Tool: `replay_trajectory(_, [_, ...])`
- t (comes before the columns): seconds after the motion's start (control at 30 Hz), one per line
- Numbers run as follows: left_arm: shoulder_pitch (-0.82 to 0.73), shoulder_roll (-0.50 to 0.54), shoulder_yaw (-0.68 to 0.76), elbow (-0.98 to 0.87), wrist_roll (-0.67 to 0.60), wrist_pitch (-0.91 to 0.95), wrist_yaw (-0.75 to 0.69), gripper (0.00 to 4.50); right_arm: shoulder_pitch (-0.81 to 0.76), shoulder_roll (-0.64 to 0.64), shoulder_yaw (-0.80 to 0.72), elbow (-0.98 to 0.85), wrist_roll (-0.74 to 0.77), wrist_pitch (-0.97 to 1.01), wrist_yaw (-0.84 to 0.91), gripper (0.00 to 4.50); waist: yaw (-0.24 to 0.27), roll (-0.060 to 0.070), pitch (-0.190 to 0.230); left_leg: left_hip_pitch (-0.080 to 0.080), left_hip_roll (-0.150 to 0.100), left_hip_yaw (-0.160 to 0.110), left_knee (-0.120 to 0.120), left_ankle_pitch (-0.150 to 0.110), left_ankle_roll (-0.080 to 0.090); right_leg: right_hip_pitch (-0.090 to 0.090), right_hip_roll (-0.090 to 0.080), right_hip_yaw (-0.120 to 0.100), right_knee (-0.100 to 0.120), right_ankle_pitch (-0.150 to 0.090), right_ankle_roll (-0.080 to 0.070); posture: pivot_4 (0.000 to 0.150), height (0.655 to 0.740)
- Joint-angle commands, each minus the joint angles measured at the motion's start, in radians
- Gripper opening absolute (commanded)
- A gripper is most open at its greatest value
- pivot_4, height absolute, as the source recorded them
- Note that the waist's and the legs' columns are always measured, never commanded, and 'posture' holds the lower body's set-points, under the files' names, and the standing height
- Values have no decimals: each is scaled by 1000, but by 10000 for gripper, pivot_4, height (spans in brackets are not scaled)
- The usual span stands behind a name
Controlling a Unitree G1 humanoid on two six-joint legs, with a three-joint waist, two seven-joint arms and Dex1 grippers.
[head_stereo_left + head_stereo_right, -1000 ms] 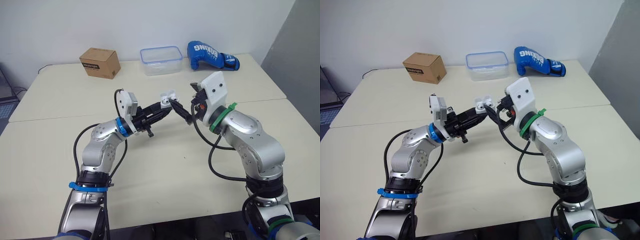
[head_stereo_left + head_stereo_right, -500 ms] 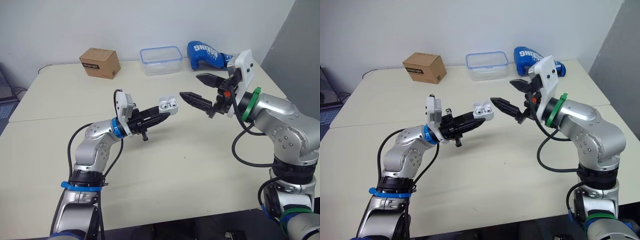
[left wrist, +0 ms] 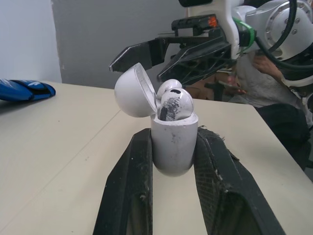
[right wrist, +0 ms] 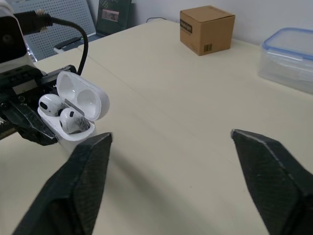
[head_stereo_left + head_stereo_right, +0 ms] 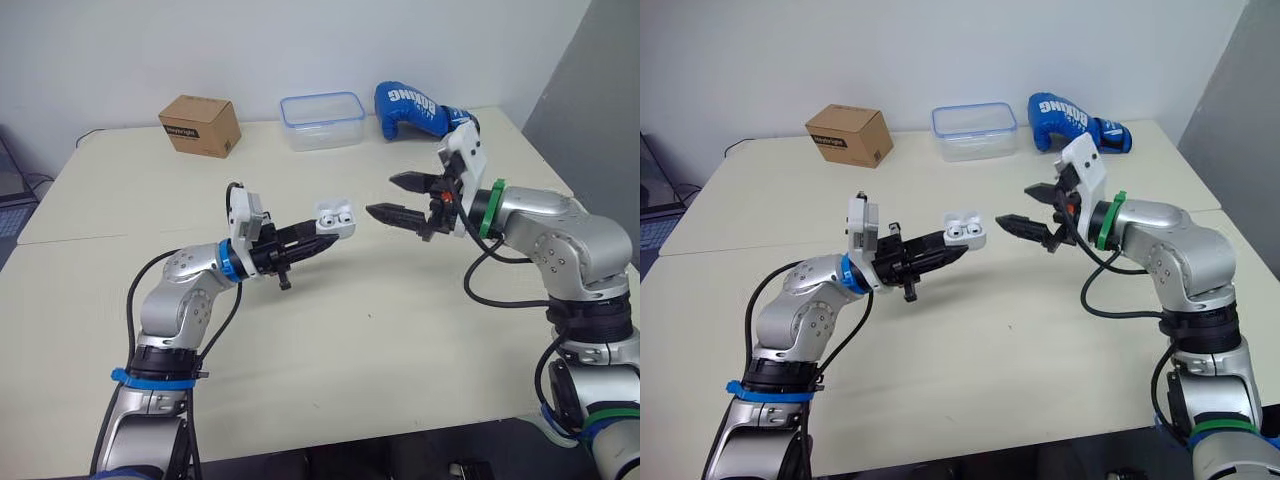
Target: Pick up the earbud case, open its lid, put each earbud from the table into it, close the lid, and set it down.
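My left gripper (image 5: 330,230) is shut on the white earbud case (image 5: 335,217), held above the middle of the table. Its lid (image 3: 135,90) is swung open. Two white earbuds (image 3: 175,102) sit in the case's sockets, also seen as earbuds (image 4: 62,112) in the right wrist view. My right gripper (image 5: 392,196) is open and empty, its fingertips a short way to the right of the case and pointing at it. Both black fingers (image 4: 80,181) of the right gripper stand wide apart.
At the back of the table stand a brown cardboard box (image 5: 200,125), a clear plastic container with a blue rim (image 5: 322,120) and a blue boxing glove (image 5: 420,110). A seam between two tabletops (image 5: 120,232) runs across the middle.
My right gripper pulled back from the case to the right and closed slightly. The left gripper with the case drew slightly toward me. The case now holds both earbuds.
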Motion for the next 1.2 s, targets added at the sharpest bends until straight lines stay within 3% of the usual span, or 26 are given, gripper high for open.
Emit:
replay_trajectory(0.03, [6, 18, 17, -65, -34, 15, -3, 8042, -12, -15, 3, 0, -11, -51, 37, 28891, 0, 0, 0, 0, 0, 0, 0, 0, 0, 0, 0, 0, 0, 0, 0, 1500, 7400])
replay_trajectory(0.3, [26, 33, 16, -101, -51, 38, 4, 8042, -7, -21, 42, 41, -43, -110, 102, 457, 0, 0, 0, 0, 0, 0, 0, 0, 0, 0, 0, 0, 0, 0, 0, 1500, 7400])
replay_trajectory(1.2, [32, 22, 3, -136, -78, 92, 32, 8042, -134, 82, 142, 113, -88, -198, 235, 457, 0, 0, 0, 0, 0, 0, 0, 0, 0, 0, 0, 0, 0, 0, 0, 1500, 7400])
